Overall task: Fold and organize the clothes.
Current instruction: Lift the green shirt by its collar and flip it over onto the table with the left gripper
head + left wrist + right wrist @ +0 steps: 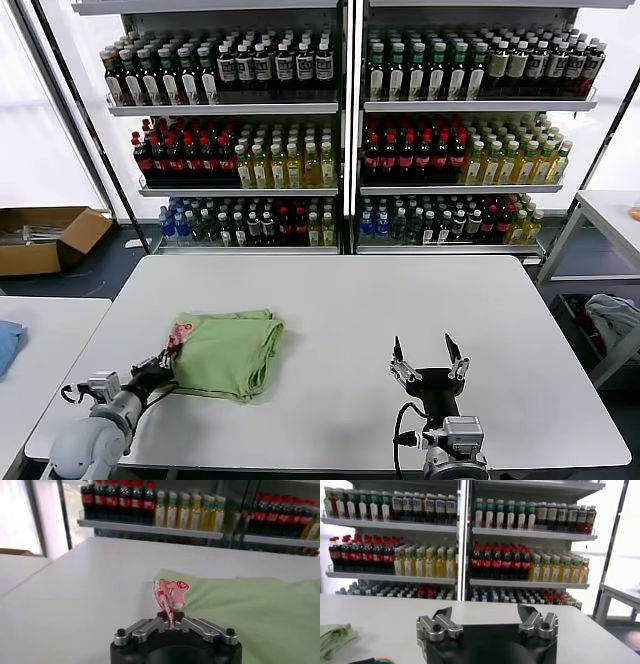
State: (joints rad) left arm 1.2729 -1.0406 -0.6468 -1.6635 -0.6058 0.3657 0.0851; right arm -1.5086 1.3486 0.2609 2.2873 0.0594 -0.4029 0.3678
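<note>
- behind the white table (350, 330) stand two shelving units packed with bottled drinks (420, 150); a cardboard box (40, 238) sits on the floor off to the left.
- the light green polo shirt (228, 352) lies folded into a flat rectangle on the table's left half, near the front edge, its red-and-white printed corner (169, 596) sticking out at the left side.
- the left gripper (170, 621) is at that corner, fingers pressed together and pinching the printed fabric, which stands up between them; gripping a corner likely gives control to pull the folded shirt to the left.
- the right gripper (428, 365) hangs over bare table well apart from the shirt, fingers spread wide and holding nothing, seemingly waiting out of the cloth's way.
- the shirt is already a fairly neat fold, so the task looks nearly finished.
</note>
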